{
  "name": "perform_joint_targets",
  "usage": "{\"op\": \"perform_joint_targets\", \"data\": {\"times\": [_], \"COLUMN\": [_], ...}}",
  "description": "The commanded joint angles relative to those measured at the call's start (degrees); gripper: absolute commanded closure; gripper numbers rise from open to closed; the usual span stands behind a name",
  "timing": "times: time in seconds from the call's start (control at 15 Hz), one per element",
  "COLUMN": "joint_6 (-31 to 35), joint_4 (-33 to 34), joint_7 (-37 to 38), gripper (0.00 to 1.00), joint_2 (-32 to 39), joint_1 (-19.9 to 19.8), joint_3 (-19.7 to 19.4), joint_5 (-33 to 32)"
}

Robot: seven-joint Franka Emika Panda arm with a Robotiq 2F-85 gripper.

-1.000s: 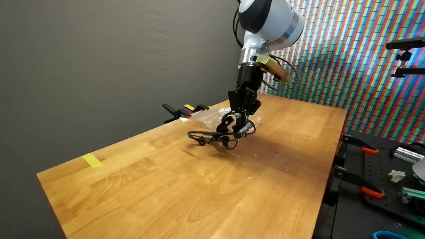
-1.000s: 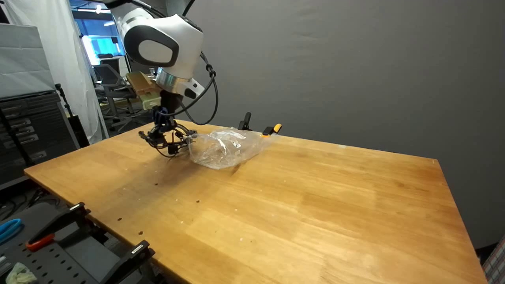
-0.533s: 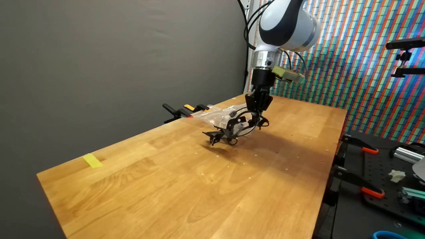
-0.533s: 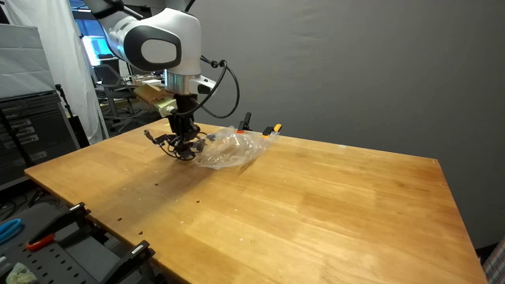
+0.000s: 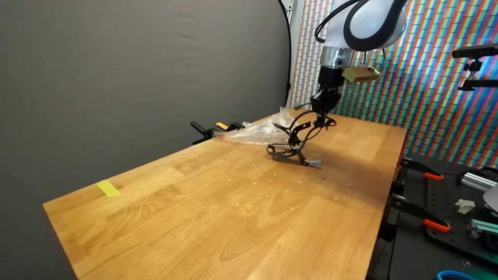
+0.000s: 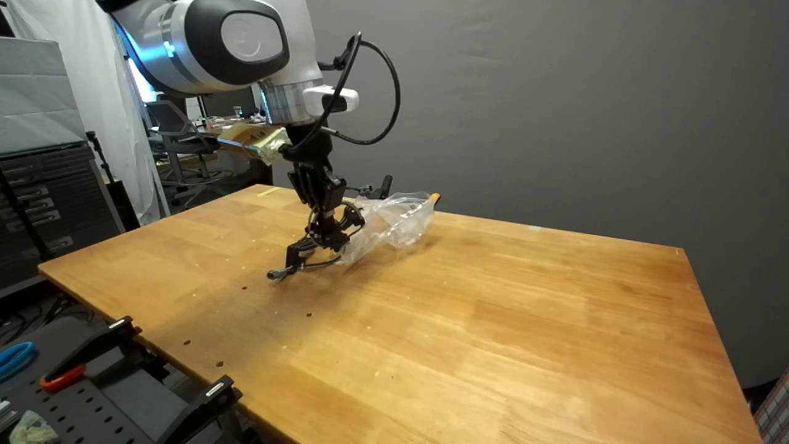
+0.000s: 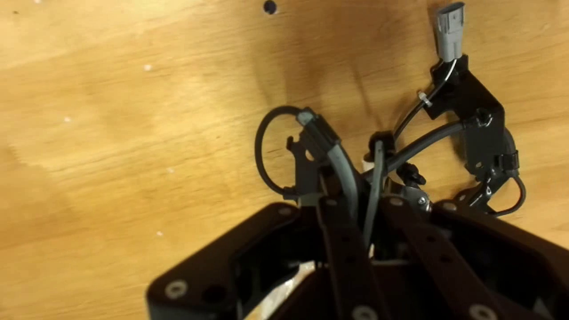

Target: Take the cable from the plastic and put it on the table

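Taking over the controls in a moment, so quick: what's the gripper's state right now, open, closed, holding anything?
Gripper: closed, holding the black cable, with loops of it hanging below.

One gripper (image 5: 320,121), cable (image 5: 294,139), bag (image 5: 264,132), table (image 5: 186,225) and yellow strip (image 5: 108,188) show in an exterior view, plus four clamps (image 5: 418,212), two toward nine o'clock.

Clamps (image 5: 416,211) by a holed board (image 5: 445,198), yellow tape (image 5: 108,188), a camera (image 5: 475,51) before a coloured backdrop (image 5: 424,89); in an exterior view, drawers (image 6: 55,176), a curtain (image 6: 80,86) and a chair (image 6: 167,120)
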Motion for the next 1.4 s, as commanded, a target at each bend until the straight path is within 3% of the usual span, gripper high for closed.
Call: {"op": "perform_joint_targets", "data": {"times": [0.0,0.07,0.2,0.67,0.93,1.33], "joint_6": [1.35,0.98,0.58,-0.11,-0.96,-8.75], "joint_4": [-3.21,-3.62,-4.31,-6.25,-7.28,-6.98], "joint_7": [6.87,8.16,10.05,17.49,22.44,24.48], "gripper": [0.98,0.65,0.57,0.04,0.00,0.00], "joint_2": [-4.73,-5.26,-6.20,-11.03,-15.25,-23.01], "joint_1": [-2.96,-3.87,-5.60,-10.95,-13.28,-11.56], "joint_3": [-1.85,-2.19,-2.52,-2.32,-0.59,5.92], "joint_5": [-9.29,-11.22,-13.71,-21.08,-22.45,-14.00]}}
